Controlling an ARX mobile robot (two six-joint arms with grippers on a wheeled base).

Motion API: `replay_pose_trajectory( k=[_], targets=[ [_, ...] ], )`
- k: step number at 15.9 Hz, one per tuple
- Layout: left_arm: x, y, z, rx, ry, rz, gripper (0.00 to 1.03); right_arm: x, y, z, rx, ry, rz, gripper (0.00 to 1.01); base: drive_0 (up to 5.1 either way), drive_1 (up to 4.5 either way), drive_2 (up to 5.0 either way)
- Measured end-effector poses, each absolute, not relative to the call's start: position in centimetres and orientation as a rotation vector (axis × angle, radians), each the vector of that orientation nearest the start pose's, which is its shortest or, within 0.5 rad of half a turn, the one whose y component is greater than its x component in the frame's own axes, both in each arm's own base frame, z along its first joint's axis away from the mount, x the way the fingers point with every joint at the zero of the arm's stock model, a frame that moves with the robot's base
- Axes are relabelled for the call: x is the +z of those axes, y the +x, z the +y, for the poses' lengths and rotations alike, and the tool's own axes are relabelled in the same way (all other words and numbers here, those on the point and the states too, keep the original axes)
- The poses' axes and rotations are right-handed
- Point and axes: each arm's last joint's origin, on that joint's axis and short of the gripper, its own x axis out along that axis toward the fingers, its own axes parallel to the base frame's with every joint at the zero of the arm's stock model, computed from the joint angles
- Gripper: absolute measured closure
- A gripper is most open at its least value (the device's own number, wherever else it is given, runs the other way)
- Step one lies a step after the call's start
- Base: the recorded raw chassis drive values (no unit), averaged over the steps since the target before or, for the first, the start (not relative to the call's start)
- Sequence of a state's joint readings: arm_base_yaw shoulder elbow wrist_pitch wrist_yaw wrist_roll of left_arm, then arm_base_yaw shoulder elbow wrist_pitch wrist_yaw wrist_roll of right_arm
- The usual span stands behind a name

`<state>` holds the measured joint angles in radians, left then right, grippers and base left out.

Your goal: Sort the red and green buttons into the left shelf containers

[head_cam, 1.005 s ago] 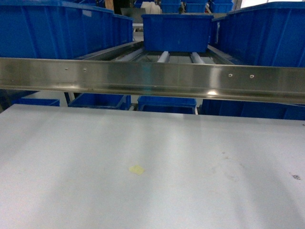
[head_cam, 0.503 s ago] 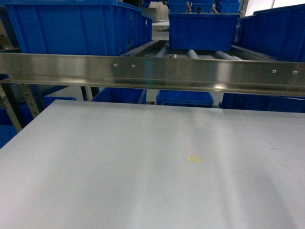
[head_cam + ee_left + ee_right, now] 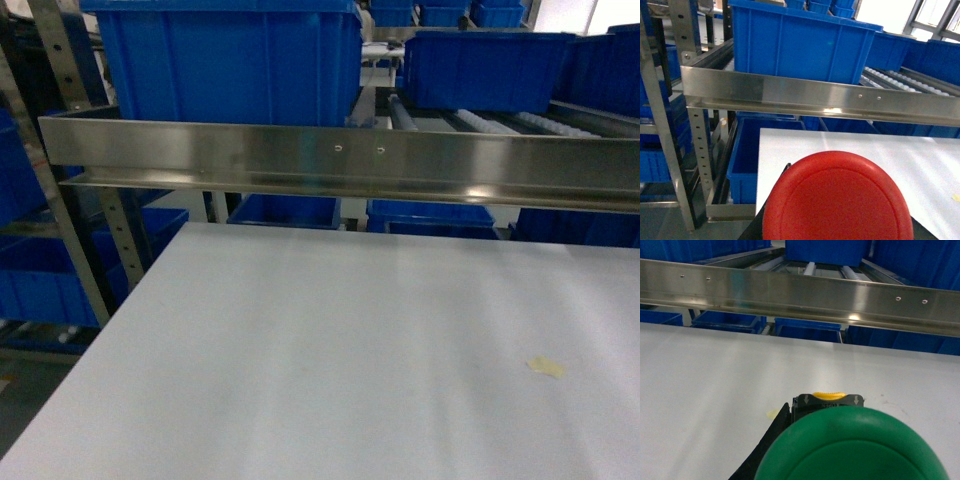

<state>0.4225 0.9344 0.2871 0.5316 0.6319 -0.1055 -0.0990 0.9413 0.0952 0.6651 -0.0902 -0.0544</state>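
A white table is seen before a steel rail, with a blue bin on the shelf's left. The red button fills the left wrist view, the green button the right. Both grippers are closed on the buttons.

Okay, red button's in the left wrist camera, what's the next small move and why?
Probably carry the red button to the left toward the big blue bin on the shelf. It fills the left wrist view, apparently held, while the bin sits beyond the steel rail, above the white table.
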Motion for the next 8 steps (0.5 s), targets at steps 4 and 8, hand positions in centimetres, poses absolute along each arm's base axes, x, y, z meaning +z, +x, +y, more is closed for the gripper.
replay_pose_trajectory(
  k=[4, 8],
  targets=[
    [20.51, 17.61, 6.04, -0.204, -0.164, 0.113, 0.79, 15.60, 16.64, -1.40, -0.004, -0.037, 0.178, 0.74, -4.9, 2.71, 2.2],
    [20.54, 17.61, 6.04, -0.204, -0.163, 0.111, 0.79, 15.62, 16.63, -1.40, -0.004, -0.037, 0.177, 0.74, -4.9, 2.49, 2.5]
  ],
)
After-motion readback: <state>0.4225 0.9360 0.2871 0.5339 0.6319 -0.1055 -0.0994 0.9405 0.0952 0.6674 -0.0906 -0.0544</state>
